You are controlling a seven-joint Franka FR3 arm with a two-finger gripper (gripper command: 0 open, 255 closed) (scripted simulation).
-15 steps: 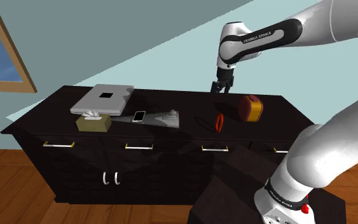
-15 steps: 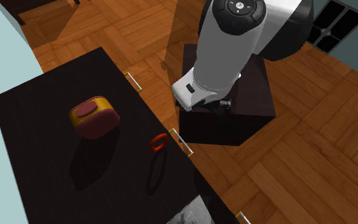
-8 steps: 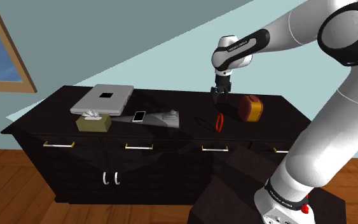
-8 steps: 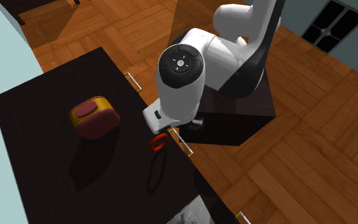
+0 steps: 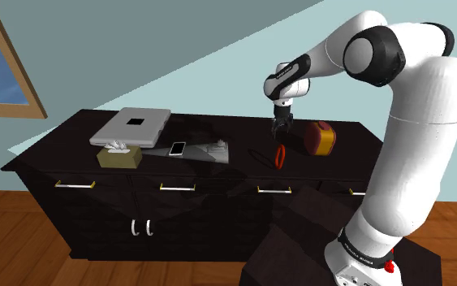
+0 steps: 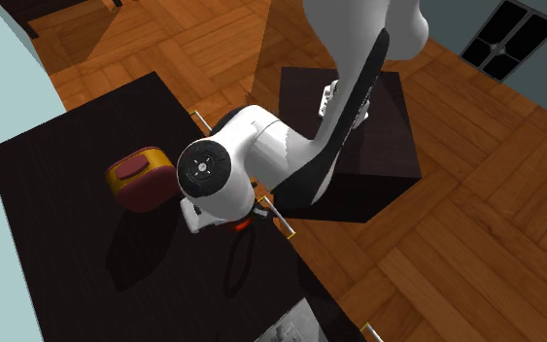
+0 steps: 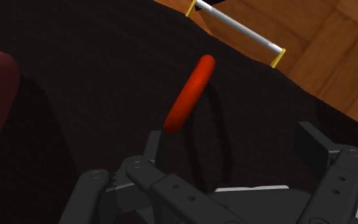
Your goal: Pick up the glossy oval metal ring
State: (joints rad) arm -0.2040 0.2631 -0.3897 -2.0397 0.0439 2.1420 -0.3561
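Observation:
The ring [image 5: 280, 156] is a glossy red oval standing on edge on the dark cabinet top [image 5: 243, 134], near its front edge. My black gripper [image 5: 280, 130] hangs just above it, pointing down, fingers apart and holding nothing. In the wrist view the ring [image 7: 190, 93] lies ahead of the open gripper [image 7: 234, 149], closer to one finger [image 7: 155, 145] than to the other, and untouched. In the second exterior view the arm's wrist joint [image 6: 208, 173] hides most of the ring [image 6: 243, 222].
A maroon and yellow box-like object [image 5: 320, 138] stands close to the ring on the shoulder view's right. Further left lie a grey crumpled item [image 5: 215, 150], a phone [image 5: 178, 148], a tissue box [image 5: 119, 155] and a closed laptop [image 5: 133, 124]. Drawer handles [image 7: 234, 24] line the front.
The arm has swung in over the cabinet and the gripper has come down toward the ring. In the second exterior view the wrist now covers most of the ring. The fingers stayed open.

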